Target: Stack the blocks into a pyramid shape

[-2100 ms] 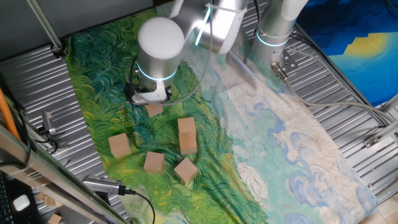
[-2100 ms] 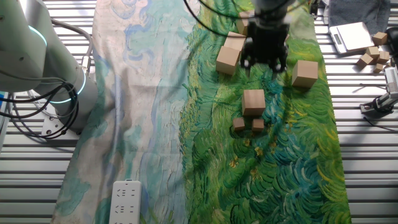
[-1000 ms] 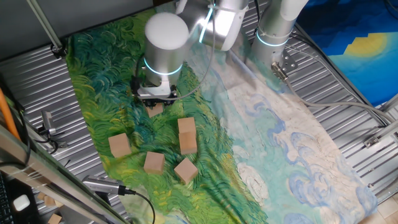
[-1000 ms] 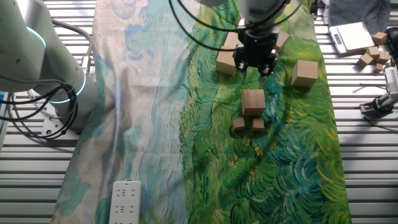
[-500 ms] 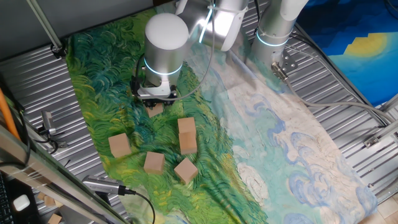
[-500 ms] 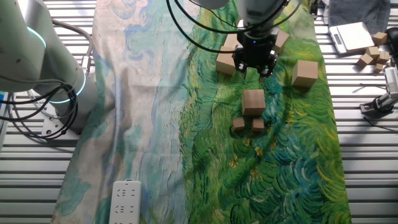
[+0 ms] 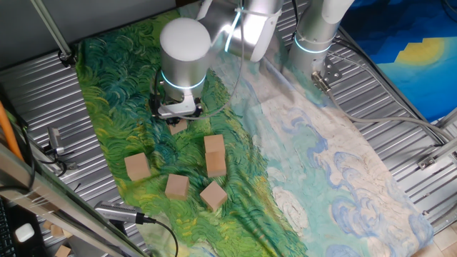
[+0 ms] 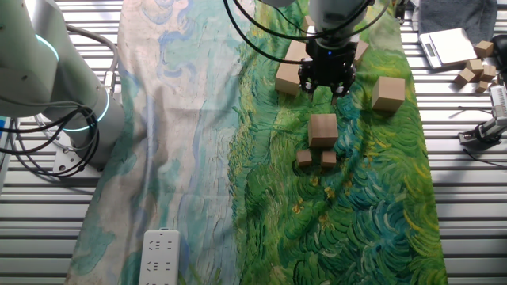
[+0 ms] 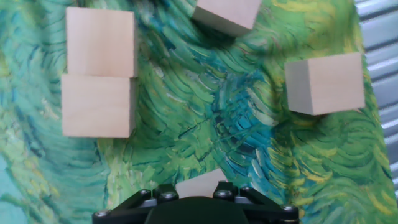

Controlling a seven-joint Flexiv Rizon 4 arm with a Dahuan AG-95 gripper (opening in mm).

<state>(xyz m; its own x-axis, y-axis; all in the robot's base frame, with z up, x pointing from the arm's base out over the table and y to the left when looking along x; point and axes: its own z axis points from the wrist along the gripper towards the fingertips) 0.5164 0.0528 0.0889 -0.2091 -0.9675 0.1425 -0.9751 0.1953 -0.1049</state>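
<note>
Six light wooden blocks lie on the green painted cloth (image 7: 114, 93). My gripper (image 7: 176, 117) (image 8: 325, 87) hangs open over one block (image 7: 176, 126) (image 8: 322, 129), which shows between the jaws at the bottom of the hand view as a tan face (image 9: 200, 184). Ahead of the hand, two blocks sit side by side (image 9: 99, 74) (image 7: 214, 155) (image 8: 290, 67). Three single blocks lie around them (image 7: 137, 166) (image 7: 176, 186) (image 7: 213, 195), at the cloth's far end in the other fixed view (image 8: 389, 93) (image 8: 358, 49).
Two much smaller tan cubes (image 8: 304, 157) (image 8: 329, 157) rest beside the block under my gripper. A second arm's base (image 8: 55, 87) stands off the cloth. A white power strip (image 8: 161, 257) lies on the pale end. Loose small cubes (image 8: 469, 71) sit on the metal table.
My gripper has shifted sideways a little above the same block. None of the blocks has moved.
</note>
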